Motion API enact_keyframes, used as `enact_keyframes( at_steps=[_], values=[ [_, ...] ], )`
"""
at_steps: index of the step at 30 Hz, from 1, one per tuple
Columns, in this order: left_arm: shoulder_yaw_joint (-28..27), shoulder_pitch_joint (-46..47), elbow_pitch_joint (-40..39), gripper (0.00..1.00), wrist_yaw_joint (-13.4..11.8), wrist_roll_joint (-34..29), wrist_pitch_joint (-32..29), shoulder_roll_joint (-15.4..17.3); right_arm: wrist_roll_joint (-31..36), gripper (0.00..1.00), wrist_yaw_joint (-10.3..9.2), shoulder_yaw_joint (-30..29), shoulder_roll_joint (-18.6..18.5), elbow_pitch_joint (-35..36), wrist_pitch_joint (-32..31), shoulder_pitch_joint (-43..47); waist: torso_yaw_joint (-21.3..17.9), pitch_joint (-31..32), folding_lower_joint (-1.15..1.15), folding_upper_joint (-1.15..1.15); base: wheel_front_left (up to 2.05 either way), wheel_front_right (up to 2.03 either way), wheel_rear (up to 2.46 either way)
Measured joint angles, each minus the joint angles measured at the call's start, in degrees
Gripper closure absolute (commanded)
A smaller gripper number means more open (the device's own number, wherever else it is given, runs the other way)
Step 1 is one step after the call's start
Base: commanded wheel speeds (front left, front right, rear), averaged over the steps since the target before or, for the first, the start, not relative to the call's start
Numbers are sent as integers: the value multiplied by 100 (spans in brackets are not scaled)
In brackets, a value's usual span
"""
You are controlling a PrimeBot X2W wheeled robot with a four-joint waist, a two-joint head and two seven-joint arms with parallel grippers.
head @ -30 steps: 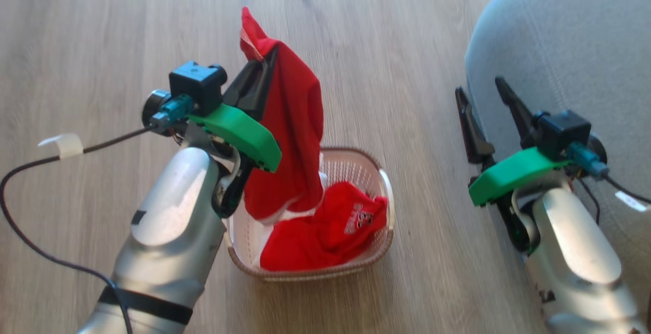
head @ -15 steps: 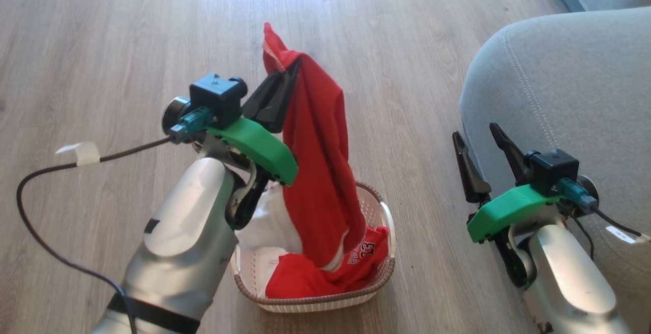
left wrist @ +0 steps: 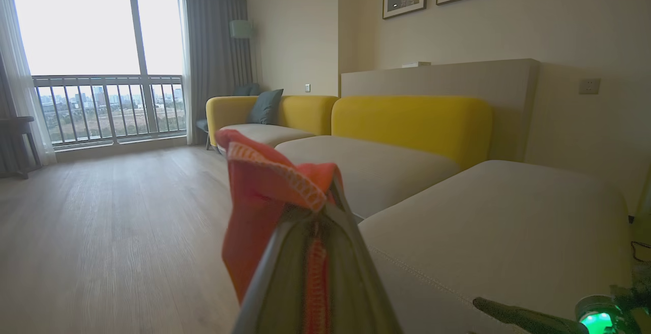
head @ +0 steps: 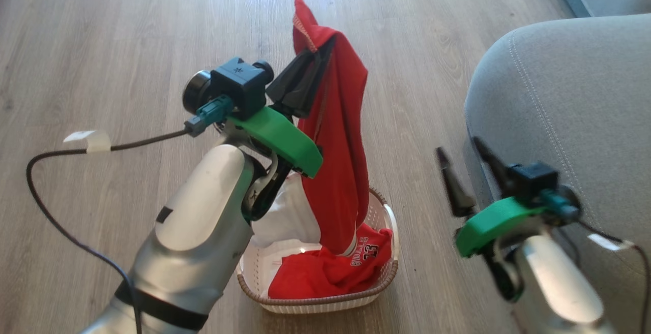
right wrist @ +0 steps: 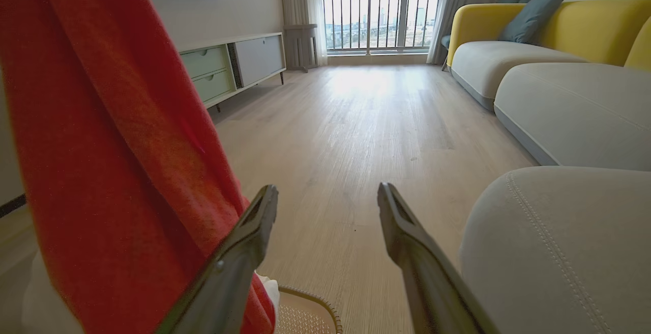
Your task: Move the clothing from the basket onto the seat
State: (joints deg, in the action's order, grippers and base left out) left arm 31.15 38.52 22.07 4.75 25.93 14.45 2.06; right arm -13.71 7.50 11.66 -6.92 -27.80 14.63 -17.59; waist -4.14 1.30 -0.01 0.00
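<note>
Above the perforated cream basket (head: pixel 315 304) — soft red clothing (head: pixel 338 171), long, limp

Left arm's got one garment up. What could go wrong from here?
The lifted red garment hangs with its lower end in the basket, against the jersey; swinging now may drag either. The left jaws pinch just a top corner, so it might slip. The open right jaws stand between basket and seat and could snag cloth.

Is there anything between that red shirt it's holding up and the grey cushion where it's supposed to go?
Only the robot's own right gripper, open and empty, beside the edge of the seat; otherwise bare floor lies between. The lower end of the red garment hangs over the basket.
</note>
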Motion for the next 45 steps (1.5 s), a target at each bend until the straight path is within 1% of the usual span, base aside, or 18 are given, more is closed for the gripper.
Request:
enact_keyframes(
  at_steps=[7, 10, 16, 21, 25, 26, 27, 28, 34, 39, 40, 41, 42, 45],
  values=[
    [137, 6, -130, 100, -43, 80, 0, 0, -390, 0, 0, 1151, -4, -71, 0, -243, 21, -31, 0, 0, 0, 0, 0],
    [221, 13, -185, 100, -47, 82, 0, 0, -527, 0, 0, 1518, -14, -320, 0, -600, 45, -44, 0, 0, 0, 0, 0],
    [420, 67, -390, 100, -91, 252, 0, 2, -966, 0, 0, 2521, 30, -1058, 0, -1319, 164, -65, 1, 0, 0, 0, 0],
    [683, 160, -504, 100, -93, 388, 0, 5, -1243, 0, 0, 2993, 154, -1468, -1, -1783, 306, -108, 1, 0, 0, 0, 0],
    [879, 183, -608, 100, -144, 495, 0, 8, -1472, 0, 0, 2959, 240, -1876, 0, -2082, 396, -159, 1, 0, 0, 0, 0],
    [932, 185, -621, 100, -145, 532, 0, 10, -1514, 54, 0, 2941, 240, -1946, 0, -2123, 418, -172, 1, 0, 0, 0, 0],
    [976, 184, -622, 100, -147, 550, 0, 9, -1550, 94, 0, 2916, 241, -1994, 0, -2150, 436, -186, 1, 0, 0, 0, 0],
    [1003, 183, -622, 100, -148, 552, 0, 9, -1581, 100, 0, 2903, 243, -2018, 0, -2169, 451, -200, 1, 0, 0, 0, 0],
    [993, 183, -621, 100, -194, 549, 0, 10, -1547, 100, 0, 2705, 282, -2019, -1, -2177, 441, -293, 1, 0, 0, 0, 0],
    [907, 179, -656, 100, -194, 526, 0, 10, -1385, 100, 0, 2386, 279, -1831, -1, -2157, 355, -330, 1, 0, 0, 0, 0],
    [869, 179, -698, 78, -194, 521, 0, 10, -1346, 100, 0, 2318, 277, -1767, -1, -2154, 336, -334, 1, 0, 0, 0, 0],
    [869, 179, -698, 2, -194, 521, 0, 10, -1346, 100, 0, 2318, 277, -1767, -1, -2154, 336, -334, 1, 0, 0, 0, 0],
    [792, 177, -727, 0, -192, 454, 14, 9, -1280, 100, 0, 2163, 268, -1621, -1, -2135, 298, -341, 1, 0, 0, 0, 0],
    [748, 130, -617, 0, -182, 368, 26, 9, -1180, 100, 0, 1933, 229, -1392, -1, -2013, 224, -347, 1, 0, 0, 0, 0]
  ],
)
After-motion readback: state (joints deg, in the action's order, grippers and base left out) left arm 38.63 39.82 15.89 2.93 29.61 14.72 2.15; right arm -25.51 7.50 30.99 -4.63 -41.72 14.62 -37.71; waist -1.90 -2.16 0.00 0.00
